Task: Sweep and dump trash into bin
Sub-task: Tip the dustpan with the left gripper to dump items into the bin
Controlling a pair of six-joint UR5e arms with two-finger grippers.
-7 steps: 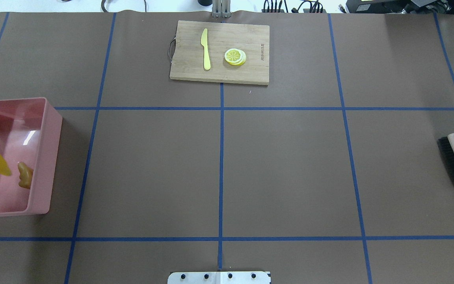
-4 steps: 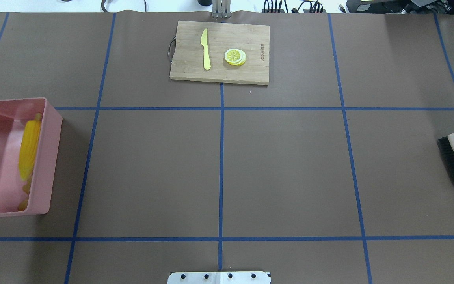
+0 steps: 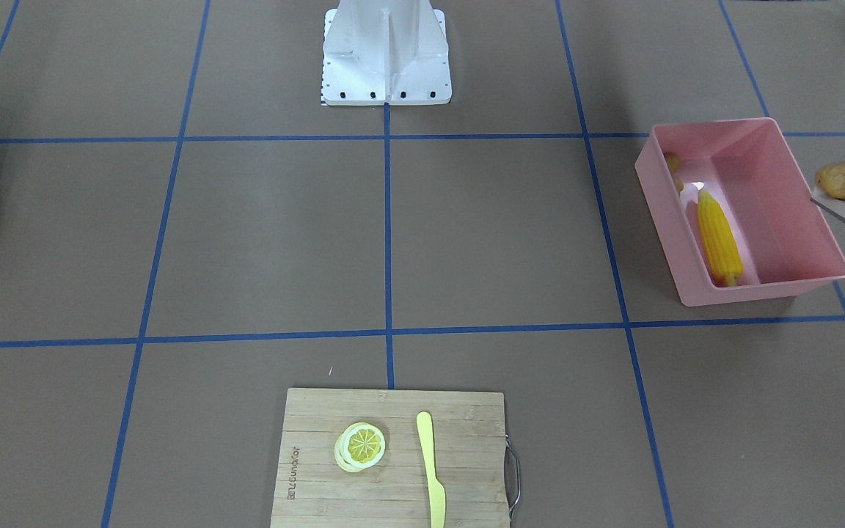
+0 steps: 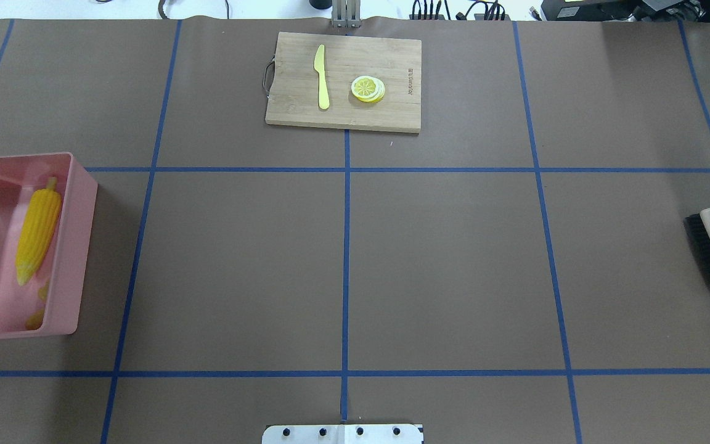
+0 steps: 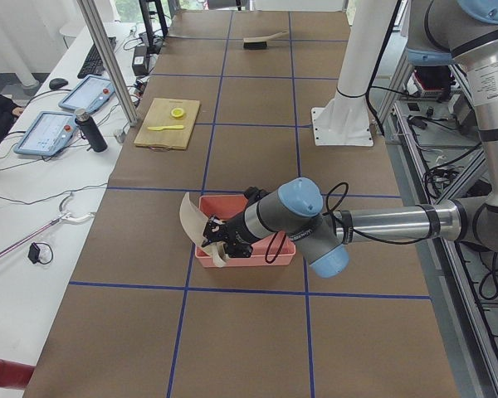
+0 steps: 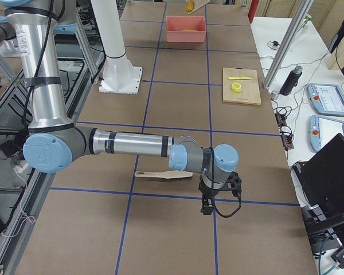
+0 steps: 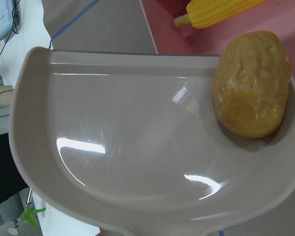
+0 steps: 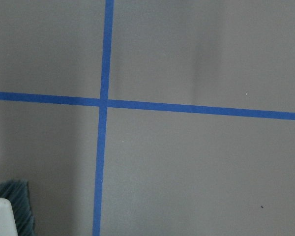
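the potato (image 7: pixel 251 91) is the last piece of trash not yet in the bin (image 3: pixel 760 282). it lies on the dustpan (image 7: pixel 137 147), out ahead of the left jaws, at the far end of the pan's open lip and tucked against the side wall there. the bin sits just beyond that lip, with the corn cob (image 4: pixel 37 228) lying lengthwise inside and the ginger root (image 3: pixel 672 163) against an inner wall. the left jaws show only in the side view, at the pan's handle end, and they are pressed together. the potato looks like a hard, hollow toy: light, rounded and slightly dimpled, so it is likely to roll rather than slide cleanly. the pan is glossy and stiff and probably gives it little grip, yet the corner it rests in may keep it lodged until the tilt is steeper. it seems best handled through the pan, gripped at the handle, with the lip kept over the bin's mouth so the potato cannot roll out past the rim. the bin looks thin and light and could shift if the pan knocks it. the right jaws are well apart from all this, beside the brush (image 4: pixel 706 250) on the table (image 4: pixel 441 259); they are spread open.
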